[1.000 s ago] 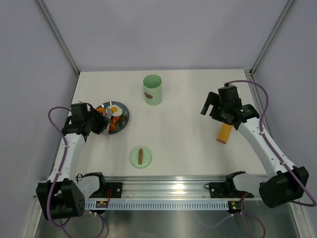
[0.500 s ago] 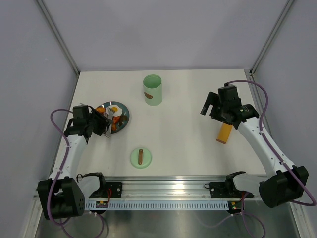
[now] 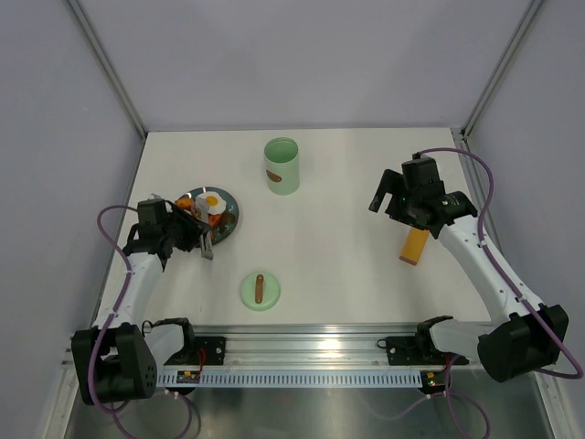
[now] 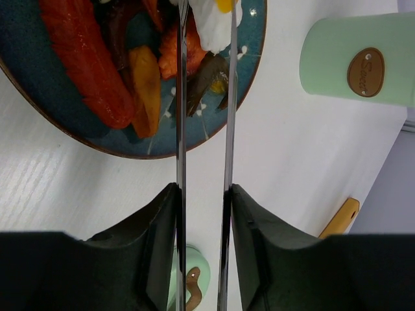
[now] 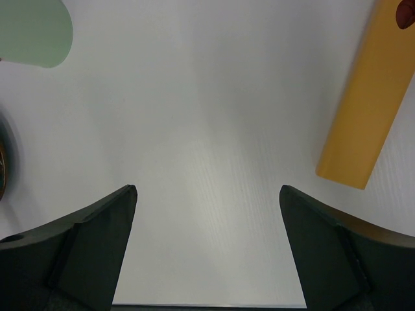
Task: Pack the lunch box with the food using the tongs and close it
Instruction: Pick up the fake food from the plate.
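Note:
My left gripper (image 4: 202,189) is shut on the tongs (image 4: 181,129), one silver arm against each finger. The arms reach over the food (image 4: 142,78), orange and red pieces on a dark blue plate (image 4: 26,45), and their tips run past the top edge of the left wrist view. From above, the left gripper (image 3: 187,233) sits at the plate's (image 3: 234,212) near-left rim. The mint lunch box (image 3: 281,165) stands open at the back middle, and its lid (image 3: 260,291) lies flat near the front. My right gripper (image 5: 207,189) hangs open over bare table with nothing between its fingers.
A flat orange-yellow strip (image 3: 416,245) lies on the table under the right arm, and it shows at the upper right in the right wrist view (image 5: 363,103). The lunch box (image 4: 360,61) stands beyond the plate's right rim. Grey walls enclose the table on three sides.
The left gripper has drawn back a little toward the near edge with the tongs, and the tongs' arms have come closer together. The right arm has not moved.

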You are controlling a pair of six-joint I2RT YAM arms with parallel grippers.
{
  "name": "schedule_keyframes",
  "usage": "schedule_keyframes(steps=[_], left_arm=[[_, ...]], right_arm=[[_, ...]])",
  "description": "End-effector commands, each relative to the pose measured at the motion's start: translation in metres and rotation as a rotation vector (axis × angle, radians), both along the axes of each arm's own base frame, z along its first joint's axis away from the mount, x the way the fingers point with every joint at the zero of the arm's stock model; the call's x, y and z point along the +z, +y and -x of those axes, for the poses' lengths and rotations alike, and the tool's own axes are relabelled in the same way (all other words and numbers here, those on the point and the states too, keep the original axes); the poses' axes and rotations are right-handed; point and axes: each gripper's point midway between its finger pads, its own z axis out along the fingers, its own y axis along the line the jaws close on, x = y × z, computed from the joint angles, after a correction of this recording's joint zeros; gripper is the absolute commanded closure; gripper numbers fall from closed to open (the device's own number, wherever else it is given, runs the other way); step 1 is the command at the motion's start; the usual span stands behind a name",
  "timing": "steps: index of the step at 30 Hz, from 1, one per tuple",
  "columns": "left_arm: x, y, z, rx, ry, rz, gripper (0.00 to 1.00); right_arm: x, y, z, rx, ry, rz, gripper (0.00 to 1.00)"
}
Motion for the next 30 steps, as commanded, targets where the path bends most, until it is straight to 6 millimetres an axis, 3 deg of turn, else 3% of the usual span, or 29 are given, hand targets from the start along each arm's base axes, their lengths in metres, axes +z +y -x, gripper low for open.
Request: schedule_keyframes(steps=[1, 12, 16, 25, 30], left_arm=[[0.020, -0.002, -0.014, -0.011, -0.102, 0.016, 0.63], [0.034, -0.001, -0.005, -0.009, -0.102, -0.001, 0.84], [0.040, 0.001, 0.000, -0.024, -0.094, -0.027, 1.00], [0.083, 0.003, 0.003, -0.119, -0.154, -0.133, 1.00], [0.112, -0.006, 0.002, -0.196, -0.222, -0.129, 1.00]], right_arm=[[0.010, 0.007, -0.008, 0.014, -0.038, -0.019, 0.00], [0.007, 0.010, -0.010, 0.022, -0.030, -0.030, 0.01], [0.005, 0.013, -0.012, 0.027, -0.025, -0.039, 0.01], [0.005, 0.022, -0.024, 0.050, -0.035, -0.048, 0.00], [0.003, 0.044, -0.044, 0.083, -0.046, -0.118, 0.01]])
